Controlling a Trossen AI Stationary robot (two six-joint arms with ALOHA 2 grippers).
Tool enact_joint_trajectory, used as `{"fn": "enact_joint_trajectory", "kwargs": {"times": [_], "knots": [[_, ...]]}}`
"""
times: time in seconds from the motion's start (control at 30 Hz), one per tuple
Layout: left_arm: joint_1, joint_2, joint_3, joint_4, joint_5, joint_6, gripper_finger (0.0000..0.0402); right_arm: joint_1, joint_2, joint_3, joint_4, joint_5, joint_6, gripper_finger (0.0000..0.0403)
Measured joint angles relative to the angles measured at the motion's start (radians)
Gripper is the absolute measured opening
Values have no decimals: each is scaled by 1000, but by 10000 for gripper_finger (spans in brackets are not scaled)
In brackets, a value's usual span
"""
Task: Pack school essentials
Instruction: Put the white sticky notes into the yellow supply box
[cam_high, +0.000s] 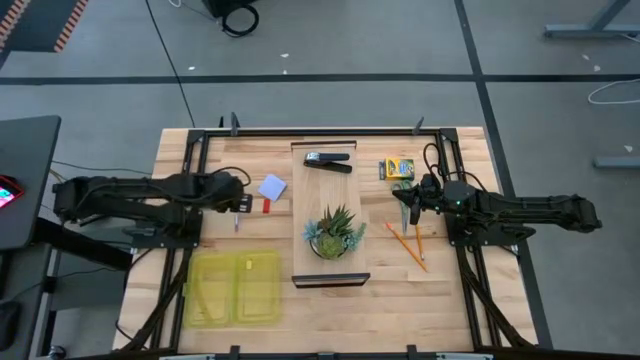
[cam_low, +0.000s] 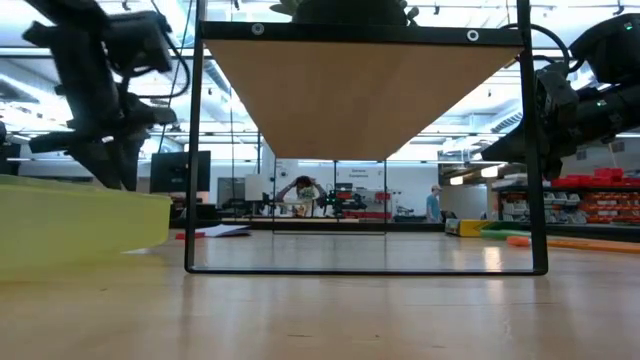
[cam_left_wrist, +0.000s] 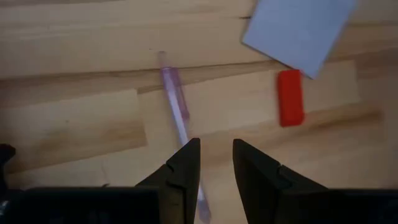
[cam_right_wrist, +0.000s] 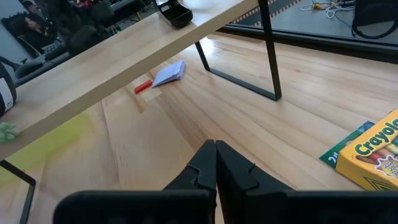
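The left gripper (cam_high: 238, 201) hovers over the wooden table (cam_high: 250, 150) on its left half, its two dark fingers (cam_left_wrist: 186, 168) slightly parted with a narrow gap between them and nothing held. Directly under it lies a thin pale purple pen (cam_left_wrist: 177, 109), one end passing beneath the fingertip of one finger. Just beside the pen sit the pale blue square note pad (cam_high: 272, 186) and the small red rectangular eraser-like piece (cam_high: 268, 205), the red piece close to one corner of the pad.

A translucent yellow-green plastic case (cam_high: 236, 288) lies open near the front left of the table, well apart from the pad.

The right gripper (cam_high: 412, 205) is over the right half of the table, its fingers pressed together and empty. Near it rest the yellow-and-green crayon box (cam_high: 397, 168), the green-handled scissors (cam_high: 403, 187) and two thin orange pencils (cam_high: 410, 245).

Between the arms stands a raised wooden shelf on a black metal frame (cam_high: 330, 155), carrying a black stapler (cam_high: 328, 160) and a spiky green potted plant (cam_high: 333, 233).
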Motion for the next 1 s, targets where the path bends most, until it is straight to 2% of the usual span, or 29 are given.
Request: {"fn": "enact_joint_trajectory", "kwargs": {"times": [0.17,0.33,0.57,0.73,0.9,1.0], "knots": [[56,119,18,-2,47,30,103,0,0,0,0,0,0,10],[77,178,46,27,58,90,103,0,0,0,0,0,0,10],[76,183,63,179,92,234,103,0,0,0,0,0,0,10],[82,183,59,179,95,275,95,0,0,0,0,0,0,10],[109,183,59,183,41,379,100,0,0,0,0,0,0,10],[123,183,59,192,2,391,106,0,0,0,0,0,0,10]]}}
